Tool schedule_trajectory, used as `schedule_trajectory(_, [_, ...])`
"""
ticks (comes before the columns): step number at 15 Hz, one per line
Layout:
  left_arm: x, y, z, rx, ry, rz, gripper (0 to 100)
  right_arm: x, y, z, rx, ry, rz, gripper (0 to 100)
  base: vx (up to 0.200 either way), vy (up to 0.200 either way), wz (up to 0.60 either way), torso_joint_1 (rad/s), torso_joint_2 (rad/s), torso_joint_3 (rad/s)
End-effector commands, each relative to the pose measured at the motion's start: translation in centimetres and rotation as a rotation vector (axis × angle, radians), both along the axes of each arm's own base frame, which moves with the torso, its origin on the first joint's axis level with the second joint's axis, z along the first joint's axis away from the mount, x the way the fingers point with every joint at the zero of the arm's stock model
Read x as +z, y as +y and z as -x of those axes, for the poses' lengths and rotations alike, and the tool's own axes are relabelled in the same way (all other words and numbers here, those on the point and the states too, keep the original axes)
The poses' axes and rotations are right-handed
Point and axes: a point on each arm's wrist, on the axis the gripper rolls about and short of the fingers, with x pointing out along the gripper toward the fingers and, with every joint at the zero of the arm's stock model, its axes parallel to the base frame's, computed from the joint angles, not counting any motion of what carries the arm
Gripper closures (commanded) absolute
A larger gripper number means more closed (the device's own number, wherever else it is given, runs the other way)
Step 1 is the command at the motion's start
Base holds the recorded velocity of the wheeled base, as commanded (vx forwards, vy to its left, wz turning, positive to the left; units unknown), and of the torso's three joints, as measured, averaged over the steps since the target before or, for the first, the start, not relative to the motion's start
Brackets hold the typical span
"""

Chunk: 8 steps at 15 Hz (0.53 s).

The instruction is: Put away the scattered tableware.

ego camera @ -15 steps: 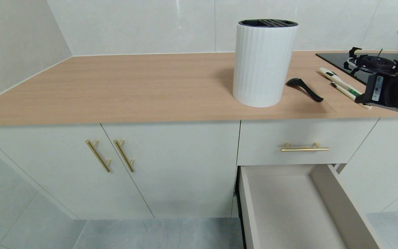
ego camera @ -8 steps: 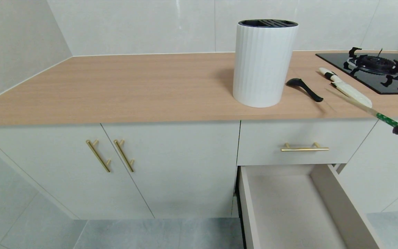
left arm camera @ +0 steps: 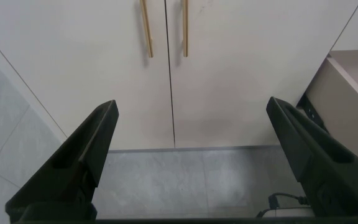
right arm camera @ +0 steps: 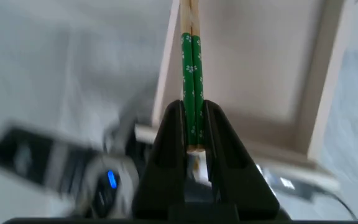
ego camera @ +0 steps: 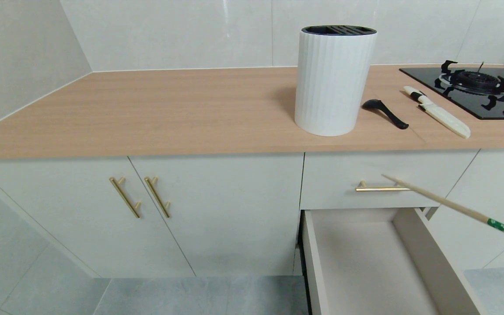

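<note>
- Left wrist view has the left gripper [left arm camera: 191,112] spread wide and holding nothing, low in front of the cupboard doors [left arm camera: 166,74]; it has no part in the tidying at this moment.
- On the bench [ego camera: 169,109], a white ribbed holder [ego camera: 335,78] with a slotted black top stands upright toward the right end, close to the front edge. I see nothing in its slots.
- A black spoon [ego camera: 385,113] lies just right of the holder, its bowl toward the holder and its handle pointing at the front edge. It has not been put away yet.
- Below the bench, the lower drawer [ego camera: 313,253] is pulled out, and the part of its floor that shows is bare.
- A pale knife [ego camera: 438,111] lies between the spoon and the stove [ego camera: 475,85], tip near the front edge. It too waits on the bench.
- A pair of chopsticks [ego camera: 453,206] with green patterned ends is off the bench, clamped side by side in the right gripper [right arm camera: 192,118]. They hang in front of the cabinet face, with the tips near the handle of the closed upper drawer and the shafts slanting above the open drawer's right wall.
- My judgement: the task is at an early stage. The chopsticks are on their way to the drawer but not yet set down, and the spoon and knife remain.
</note>
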Motion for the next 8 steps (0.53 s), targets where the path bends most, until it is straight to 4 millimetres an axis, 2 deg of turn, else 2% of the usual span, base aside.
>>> schedule_trajectory(1, [0.0,0.0,0.0,0.0,0.0,0.0,0,-0.8,0.6,-0.4,0.048,0.053,0.033,100,0.0,0.0,0.0,0.0,0.0,0.0])
schedule_trajectory(5, [0.0,0.0,0.0,0.0,0.0,0.0,0,-5.4,2.8,-5.0,0.058,0.327,0.151,100,0.0,0.0,0.0,0.0,0.0,0.0])
schedule_trajectory(6, [0.0,0.0,0.0,0.0,0.0,0.0,0,-7.1,3.5,-6.4,0.062,0.419,0.185,100,0.0,0.0,0.0,0.0,0.0,0.0])
schedule_trajectory(8, [0.0,0.0,0.0,0.0,0.0,0.0,0,-8.2,4.1,-7.9,0.061,0.483,0.199,100,0.0,0.0,0.0,0.0,0.0,0.0])
